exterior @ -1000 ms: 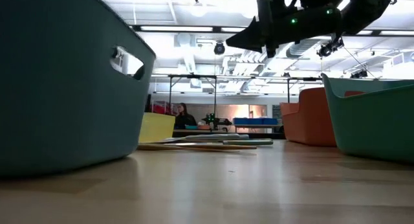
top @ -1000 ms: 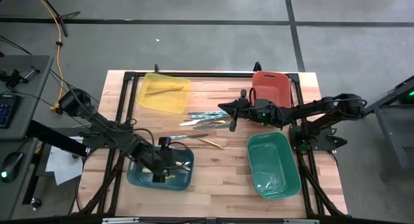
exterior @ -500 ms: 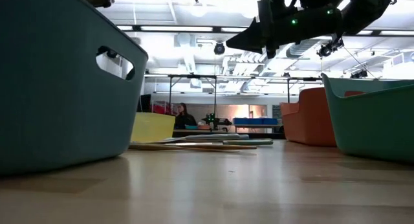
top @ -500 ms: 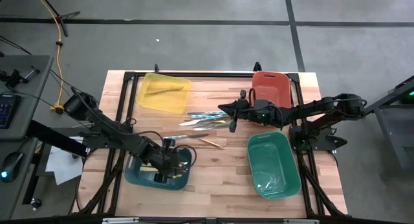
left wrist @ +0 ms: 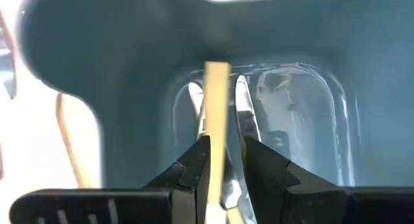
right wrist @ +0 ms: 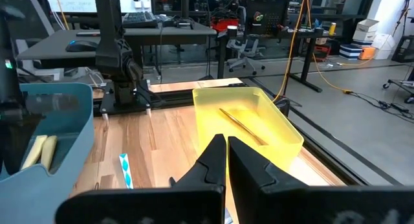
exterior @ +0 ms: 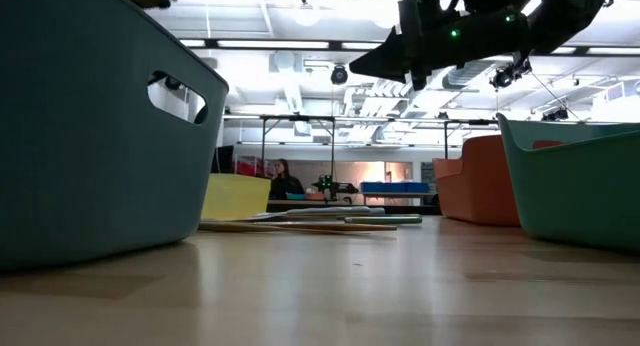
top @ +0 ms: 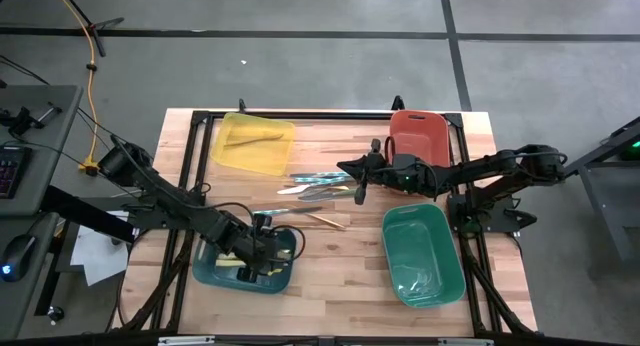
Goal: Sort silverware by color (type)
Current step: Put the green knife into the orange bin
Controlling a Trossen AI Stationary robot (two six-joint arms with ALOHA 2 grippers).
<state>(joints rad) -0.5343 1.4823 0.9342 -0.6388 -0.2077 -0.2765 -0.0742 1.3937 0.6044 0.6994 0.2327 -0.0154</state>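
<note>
Four bins on the table (top: 330,276) — blue bin (top: 212,273), yellow bin (top: 256,144), red bin (top: 419,136), green bin (top: 422,254).

Loose silverware (top: 322,187): a cluster of roughly five or six pieces on the bare wood between the yellow bin and the green bin. Most are silver-grey or teal-tinted, long axes lying roughly across the table from the yellow bin's side toward the red bin; one gold-tan piece (top: 327,221) lies slanted at the edge of the cluster nearest the blue bin. Exact count cannot be told, since the pieces overlap.

One gold-tan utensil (top: 252,139) in the yellow bin, long axis along the bin's length.

Blue bin: cream-yellow utensil (left wrist: 216,120) — flat, pale, straight — plus at least two shiny silver-grey ones (left wrist: 244,111) on the floor beside it.

Left gripper (left wrist: 223,160) is down inside the blue bin, jaws partly apart with the cream-yellow utensil running lengthwise between them; whether the pads grip it cannot be told.

Right gripper (top: 358,182) hangs above the loose cluster, beside the red bin, fingers closed together, holding nothing.
</note>
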